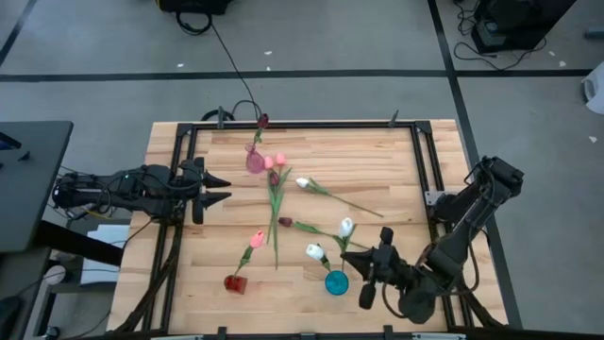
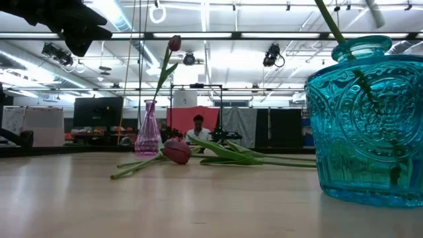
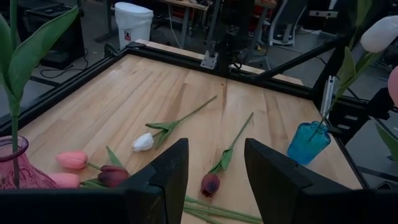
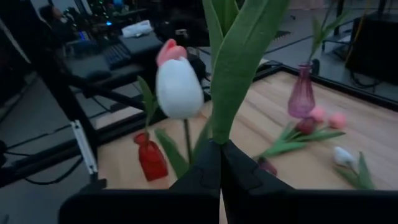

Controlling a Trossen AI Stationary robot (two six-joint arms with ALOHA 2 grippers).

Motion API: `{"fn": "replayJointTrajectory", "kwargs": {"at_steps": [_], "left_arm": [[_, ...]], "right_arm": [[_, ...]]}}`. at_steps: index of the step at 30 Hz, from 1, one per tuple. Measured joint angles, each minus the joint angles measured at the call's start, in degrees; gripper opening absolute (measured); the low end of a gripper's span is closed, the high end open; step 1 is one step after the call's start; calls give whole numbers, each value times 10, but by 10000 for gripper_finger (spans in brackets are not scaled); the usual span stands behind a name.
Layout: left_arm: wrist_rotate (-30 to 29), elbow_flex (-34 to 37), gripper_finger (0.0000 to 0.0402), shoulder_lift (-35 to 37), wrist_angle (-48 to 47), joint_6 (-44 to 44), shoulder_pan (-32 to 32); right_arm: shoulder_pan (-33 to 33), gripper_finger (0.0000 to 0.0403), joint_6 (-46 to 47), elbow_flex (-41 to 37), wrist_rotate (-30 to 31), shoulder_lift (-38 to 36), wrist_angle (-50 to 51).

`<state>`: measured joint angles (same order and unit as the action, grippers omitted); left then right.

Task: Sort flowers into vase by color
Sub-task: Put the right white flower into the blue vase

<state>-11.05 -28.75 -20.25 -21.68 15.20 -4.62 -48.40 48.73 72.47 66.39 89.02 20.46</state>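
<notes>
My right gripper (image 1: 356, 261) (image 4: 221, 152) is beside the teal vase (image 1: 337, 281) (image 2: 370, 125), shut on a white tulip (image 1: 345, 227). A second white tulip (image 1: 314, 251) (image 4: 179, 87) leans out of that vase. A pink tulip (image 1: 257, 238) stands in the red vase (image 1: 236, 281). A maroon one (image 1: 262, 121) stands in the pink vase (image 1: 255, 161). Loose pink (image 1: 280, 161), maroon (image 1: 285, 222) and white (image 1: 303, 182) tulips lie flat on the table. My left gripper (image 1: 219, 189) (image 3: 214, 168) hovers open near the table's left edge. My right gripper pinches the white tulip by its green leaf and stem (image 4: 225, 127), low on the flower, between its two shut fingers. The fingers come roughly level from the table's right side. The leaf (image 4: 239, 56) rises upright above them. The stem's lower end is hidden below the fingers.
A black frame rail (image 1: 302, 125) runs around the wooden table top. The loose flowers crowd the middle, between the pink vase and the teal one. Bare wood lies in front of my left gripper (image 1: 203, 246).
</notes>
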Motion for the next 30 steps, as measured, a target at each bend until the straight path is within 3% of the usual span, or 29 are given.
{"fn": "replayJointTrajectory", "kwargs": {"at_steps": [6,19,24,30], "left_arm": [[0,0,163,0,-1,-1,0],[0,0,163,0,-1,0,0],[0,0,163,0,-1,0,0],[1,0,163,0,-1,0,0]], "right_arm": [[-9,6,-24,0,27,0,-24],[2,7,-10,-3,12,57,-32],[1,14,-11,-3,-27,68,-25],[3,53,6,-3,-99,68,13]]}}
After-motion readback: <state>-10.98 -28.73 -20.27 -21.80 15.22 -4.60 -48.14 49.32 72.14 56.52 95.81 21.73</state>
